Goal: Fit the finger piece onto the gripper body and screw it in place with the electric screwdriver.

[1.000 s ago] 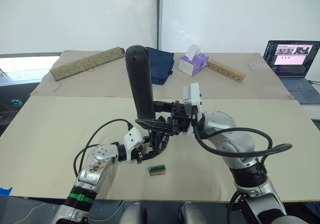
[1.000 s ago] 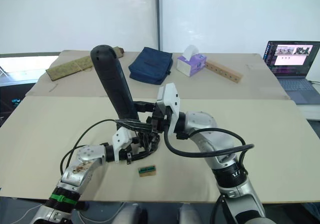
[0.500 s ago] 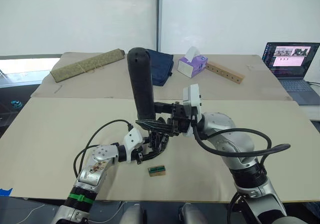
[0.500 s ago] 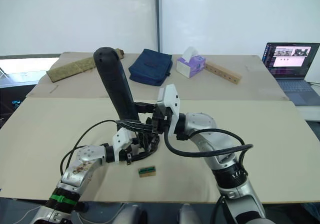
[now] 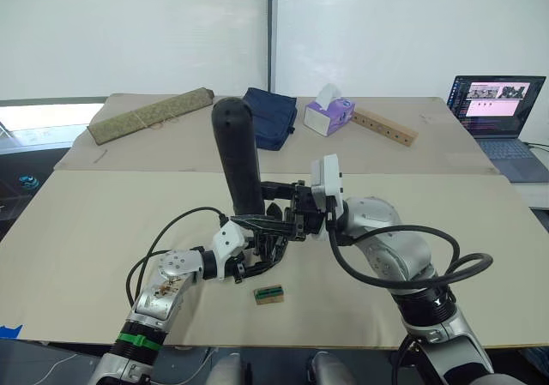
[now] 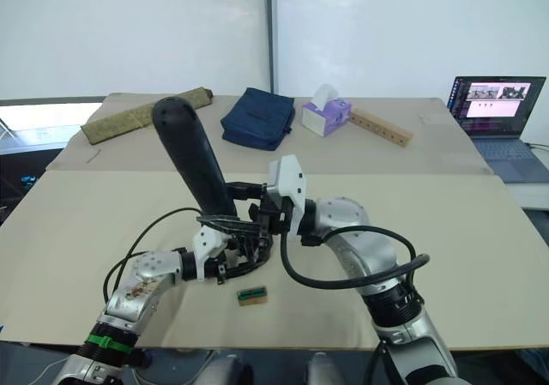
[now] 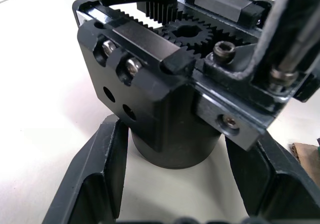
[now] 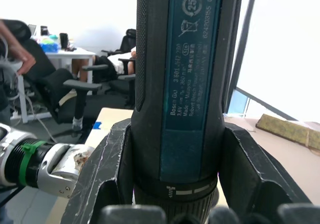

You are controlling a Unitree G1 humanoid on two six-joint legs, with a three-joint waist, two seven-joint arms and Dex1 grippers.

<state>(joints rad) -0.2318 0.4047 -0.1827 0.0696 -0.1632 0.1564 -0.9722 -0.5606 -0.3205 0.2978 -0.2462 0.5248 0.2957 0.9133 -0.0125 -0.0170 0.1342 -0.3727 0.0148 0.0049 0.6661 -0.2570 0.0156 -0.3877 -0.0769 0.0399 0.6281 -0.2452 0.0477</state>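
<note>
The electric screwdriver [image 5: 238,153] stands nearly upright over the middle of the tan table [image 5: 77,222], its long axis running from a rounded butt at the top, tilted slightly to the left and away, down to its working end, which points at the gripper body [image 5: 273,241] below. The right gripper [image 5: 273,218] is clamped on the lower part of the handle; in the right wrist view its two black fingers [image 8: 112,169] press against either side of the barrel just above the collar. The gripper body sits on the table near the front edge, its round dark base down and its toothed racks and gear facing up, as the left wrist view shows. The left gripper [image 7: 175,184] has its fingers [image 7: 97,174] on either side of that round base, close beside it; whether they actually touch it cannot be told. A small green-and-brown block [image 5: 269,292] lies on the table just nearer than the gripper body. Farther back rest a navy pouch [image 5: 268,117], a tissue box [image 5: 328,113], a wooden bar with holes [image 5: 384,124] and a laptop [image 5: 499,111] at far right.
</note>
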